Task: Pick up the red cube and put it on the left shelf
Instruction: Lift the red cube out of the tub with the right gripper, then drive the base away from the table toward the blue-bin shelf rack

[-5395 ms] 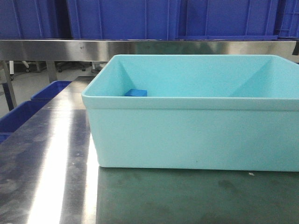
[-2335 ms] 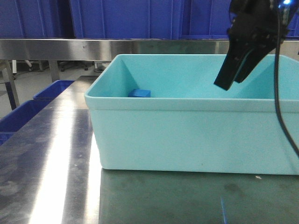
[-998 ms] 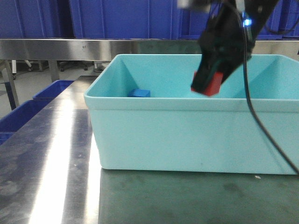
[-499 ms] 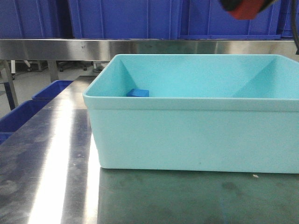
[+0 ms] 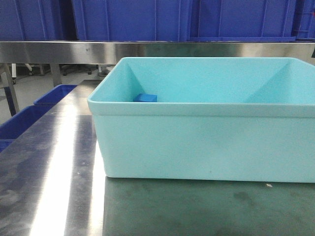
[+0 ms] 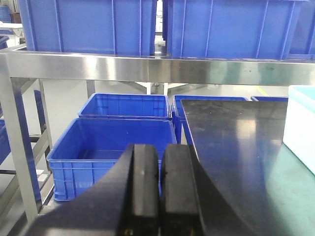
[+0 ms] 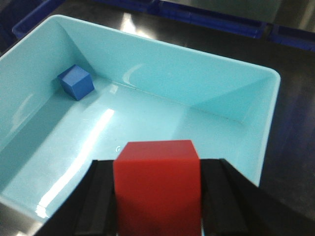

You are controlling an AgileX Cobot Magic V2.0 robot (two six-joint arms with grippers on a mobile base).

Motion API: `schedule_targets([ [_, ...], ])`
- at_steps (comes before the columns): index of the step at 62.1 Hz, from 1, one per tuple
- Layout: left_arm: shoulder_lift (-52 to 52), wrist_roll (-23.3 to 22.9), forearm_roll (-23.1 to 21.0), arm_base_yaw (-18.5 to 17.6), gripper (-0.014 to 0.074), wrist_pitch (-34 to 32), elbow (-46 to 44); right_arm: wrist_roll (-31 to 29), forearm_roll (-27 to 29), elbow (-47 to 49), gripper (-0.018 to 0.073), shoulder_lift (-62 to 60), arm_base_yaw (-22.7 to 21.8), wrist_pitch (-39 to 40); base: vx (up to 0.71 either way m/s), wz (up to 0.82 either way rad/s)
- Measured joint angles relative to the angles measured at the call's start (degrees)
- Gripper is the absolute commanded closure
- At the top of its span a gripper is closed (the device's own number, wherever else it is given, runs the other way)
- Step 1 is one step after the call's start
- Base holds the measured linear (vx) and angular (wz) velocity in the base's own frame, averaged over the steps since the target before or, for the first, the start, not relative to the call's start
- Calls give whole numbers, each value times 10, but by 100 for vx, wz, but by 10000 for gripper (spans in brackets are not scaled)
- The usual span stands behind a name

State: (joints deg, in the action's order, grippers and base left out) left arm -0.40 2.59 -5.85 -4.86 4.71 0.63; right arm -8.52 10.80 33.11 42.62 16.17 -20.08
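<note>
The red cube (image 7: 156,160) is clamped between the black fingers of my right gripper (image 7: 158,196), which is shut on it and hangs above the inside of the turquoise bin (image 7: 268,123). A blue cube (image 7: 75,82) lies in the bin's far left corner, also visible as the blue cube (image 5: 145,98) in the front view. The left shelf (image 6: 147,69) is a stainless rail carrying big blue crates (image 6: 88,24), ahead of my left gripper (image 6: 160,162), which is shut with nothing in it. The shelf rail (image 5: 59,51) also runs behind the bin. Neither gripper shows in the front view.
The bin (image 5: 206,137) stands on the steel tabletop (image 5: 54,162). Two open blue crates (image 6: 113,147) sit on the floor under the shelf, left of the table edge (image 6: 189,142). The bin's corner (image 6: 300,123) is at the left wrist view's right edge.
My right gripper lifted the red cube out of the bin and rose past the top of the front view. The blue cube has stayed in its corner.
</note>
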Motion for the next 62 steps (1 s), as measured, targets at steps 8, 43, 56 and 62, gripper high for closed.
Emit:
schedule_targets([
  [8,0,0,0,0,495,0,0,1,0,-58,412,-68,0,30,0,0],
  [43,0,0,0,0,495,0,0,1,0,-89,412,-185,0,67,0,0],
  [56,0,0,0,0,495,0,0,1,0,-89,412,-185,0,67,-1,8],
  [62,0,0,0,0,495,0,0,1,0,-89,412,-185,0,67,-3,16],
])
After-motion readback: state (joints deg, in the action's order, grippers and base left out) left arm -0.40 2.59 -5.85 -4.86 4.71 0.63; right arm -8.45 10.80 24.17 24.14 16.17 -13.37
